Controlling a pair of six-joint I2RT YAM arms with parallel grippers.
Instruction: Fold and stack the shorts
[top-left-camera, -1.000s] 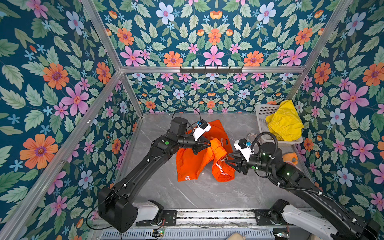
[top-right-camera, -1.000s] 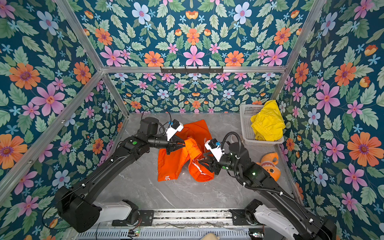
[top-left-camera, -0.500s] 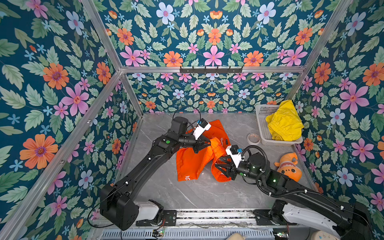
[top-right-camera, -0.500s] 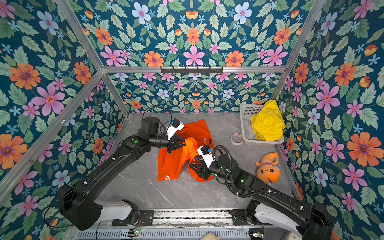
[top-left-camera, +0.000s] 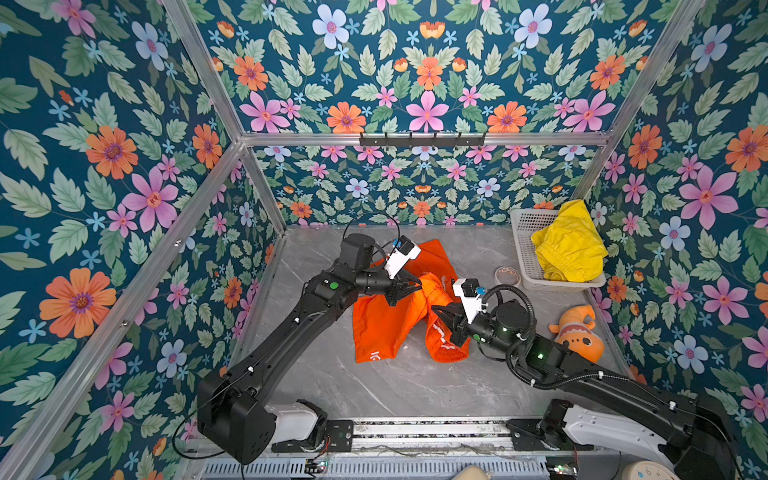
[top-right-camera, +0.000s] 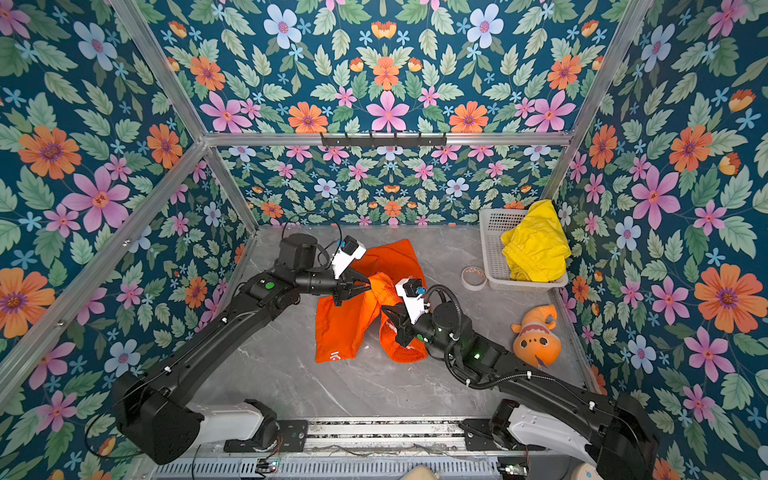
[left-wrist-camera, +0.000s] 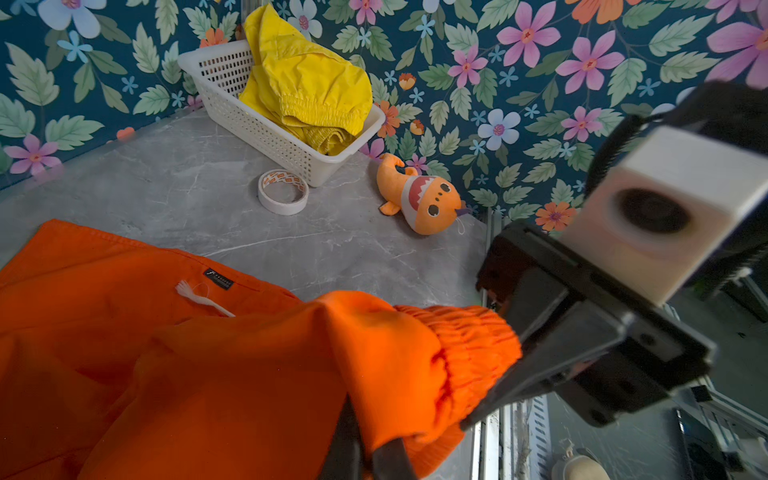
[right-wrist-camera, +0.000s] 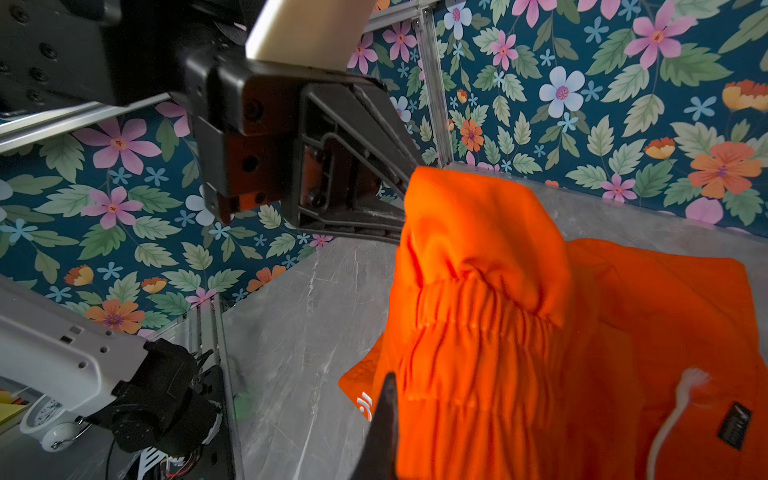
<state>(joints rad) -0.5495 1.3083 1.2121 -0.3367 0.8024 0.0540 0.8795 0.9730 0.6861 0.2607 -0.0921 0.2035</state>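
- Orange shorts (top-left-camera: 386, 332): spread crumpled at the middle of the table (top-left-camera: 395, 386); one fold is held raised.
- Left gripper (top-left-camera: 411, 286): clamped on the raised fold.
- Right gripper (top-left-camera: 442, 318): pinched tight on the gathered waistband, just beside the left gripper.
- Yellow shorts (top-left-camera: 569, 245): heaped in the basket (top-left-camera: 523, 232) at the far right corner.
- Tape roll (top-left-camera: 507, 275), plush fish (top-left-camera: 579, 336): laid near the basket.
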